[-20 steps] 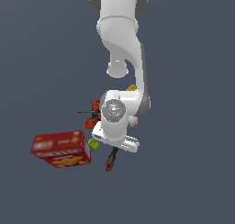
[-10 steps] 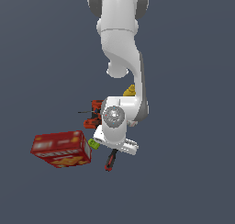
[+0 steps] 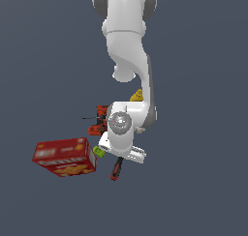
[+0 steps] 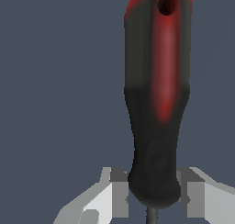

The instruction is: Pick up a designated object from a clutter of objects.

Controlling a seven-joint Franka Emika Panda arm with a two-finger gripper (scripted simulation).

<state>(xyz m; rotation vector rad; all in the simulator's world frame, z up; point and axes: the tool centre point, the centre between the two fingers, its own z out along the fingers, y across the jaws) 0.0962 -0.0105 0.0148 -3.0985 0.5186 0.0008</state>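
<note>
**Operator:** Report the tool position and what has changed over the last second.

**Technician:** In the exterior view, the arm has lowered slightly toward the clutter; the wrist now sits lower in the frame, just below centre. The screwdriver (image 3: 116, 169) lies with its handle protruding from under the wrist, at lower centre. You can confirm in the wrist view that the handle of the screwdriver (image 4: 156, 103) fills the right of centre, with the gripper (image 4: 153, 198) straddling its dark lower end, one finger on each side.

**Operator:** Is the hand closed on it?

**Technician:** You should treat it as clamped. The pads (image 4: 117, 191) stand against the handle with no clear gaps visible, so the jaws read as closed around it, pressing. The screwdriver has shifted slightly.

**Operator:** What stands near it?

**Technician:** The cracker box (image 3: 64, 156) lies at lower left, well apart from the handle. The green block (image 3: 99, 152) sits just beside the wrist. The drill (image 3: 99, 120) lies left of the wrist, and the mustard bottle (image 3: 137, 95) shows partly behind the arm. The baseball is partly hidden.

**Operator:** Meaning for the task?

**Technician:** The descent appears complete. You should expect a lift next; watch for the rounded handle slipping.
</note>
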